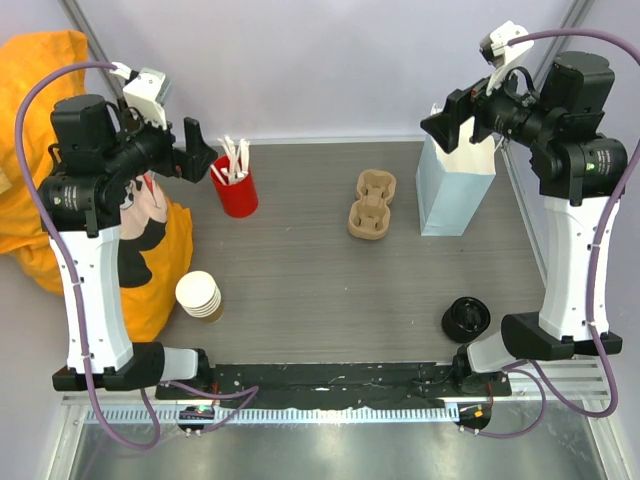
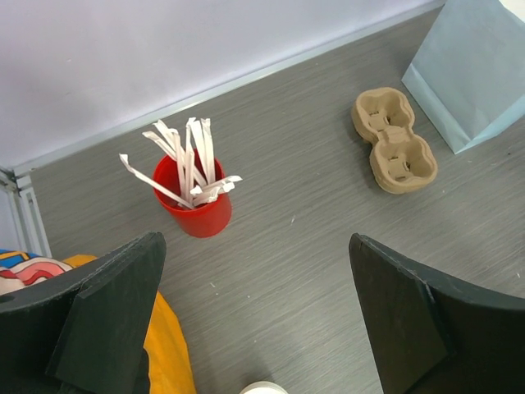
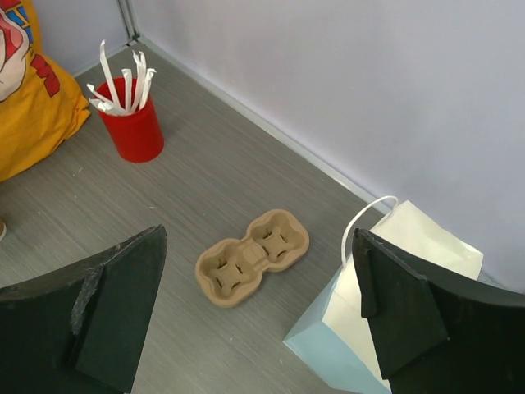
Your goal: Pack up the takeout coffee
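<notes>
No tan-brown cup with a black lid shows in any view; the takeout coffee is hidden or out of view. The pale blue paper bag (image 1: pixel 455 190) stands upright and open at the back right, also in the left wrist view (image 2: pixel 476 74) and the right wrist view (image 3: pixel 385 316). My left gripper (image 1: pixel 200 160) (image 2: pixel 254 242) is open and empty, held high above the table near the red cup. My right gripper (image 1: pixel 443 125) (image 3: pixel 259 236) is open and empty, held high just left of the bag's top.
A brown pulp two-cup carrier (image 1: pixel 371 205) (image 2: pixel 394 139) (image 3: pixel 251 256) lies left of the bag. A red cup of white paper-wrapped sticks (image 1: pixel 235 188) (image 2: pixel 195 209) (image 3: pixel 131 130) stands back left. A stack of lidless cups (image 1: pixel 198 295) is near left, loose black lids (image 1: pixel 465 318) near right, and orange cloth (image 1: pixel 40 100) at the left edge.
</notes>
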